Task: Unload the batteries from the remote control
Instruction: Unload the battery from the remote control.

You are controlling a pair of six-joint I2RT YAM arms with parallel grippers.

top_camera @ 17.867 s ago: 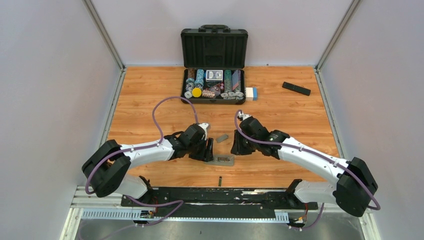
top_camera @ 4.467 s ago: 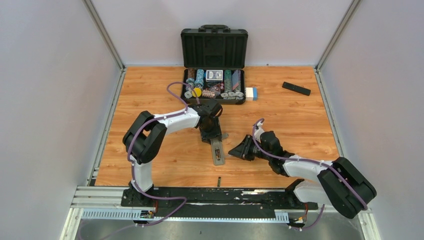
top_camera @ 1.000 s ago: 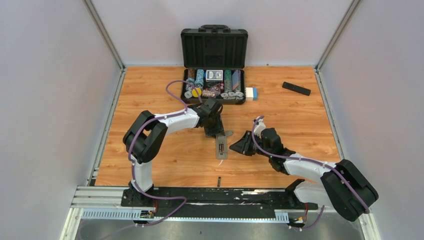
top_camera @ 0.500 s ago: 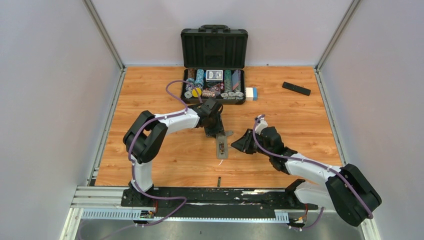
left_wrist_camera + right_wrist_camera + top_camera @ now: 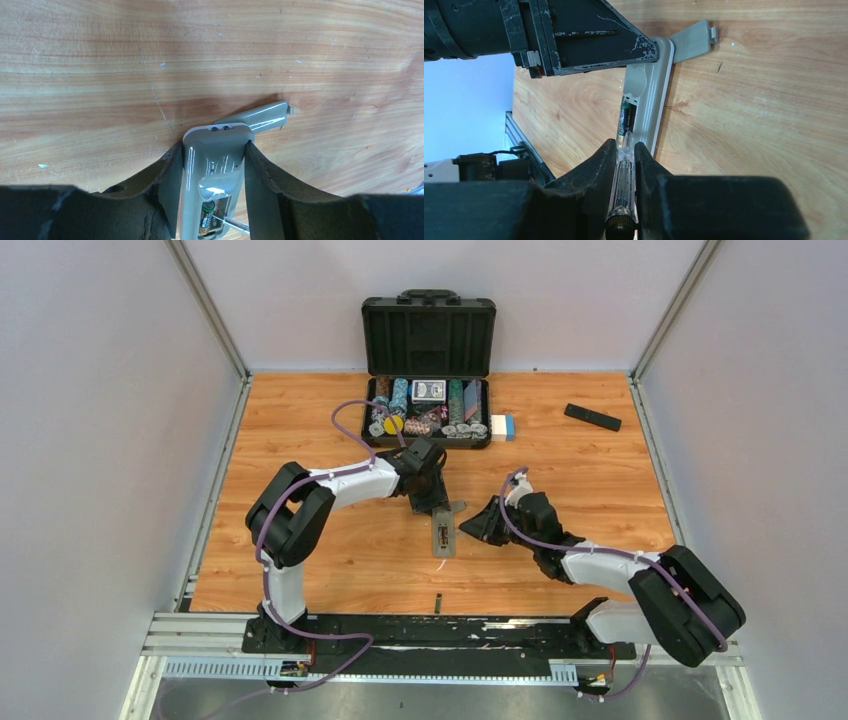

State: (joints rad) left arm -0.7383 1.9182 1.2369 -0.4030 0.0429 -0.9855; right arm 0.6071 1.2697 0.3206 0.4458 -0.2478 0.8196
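The grey remote control (image 5: 441, 538) lies back-up in the middle of the table, its battery compartment uncovered. My left gripper (image 5: 429, 502) is shut on its far end, a finger on each long side (image 5: 213, 150). One of the batteries (image 5: 207, 216) sits in the compartment, also visible in the right wrist view (image 5: 625, 120). Another battery (image 5: 439, 602) lies loose near the front edge. My right gripper (image 5: 625, 147) is shut on a clear-handled screwdriver (image 5: 623, 185), whose tip reaches into the compartment beside the battery. In the top view this gripper (image 5: 480, 523) sits just right of the remote.
The grey battery cover (image 5: 456, 507) lies against the remote's far end. An open black case (image 5: 428, 335) with poker chips and cards stands at the back. A small white and blue box (image 5: 503, 427) lies next to it, and a black remote (image 5: 592, 417) at the back right.
My right arm has shifted a little away from the front edge, the screwdriver still at the remote. The left arm and the remote have also moved.
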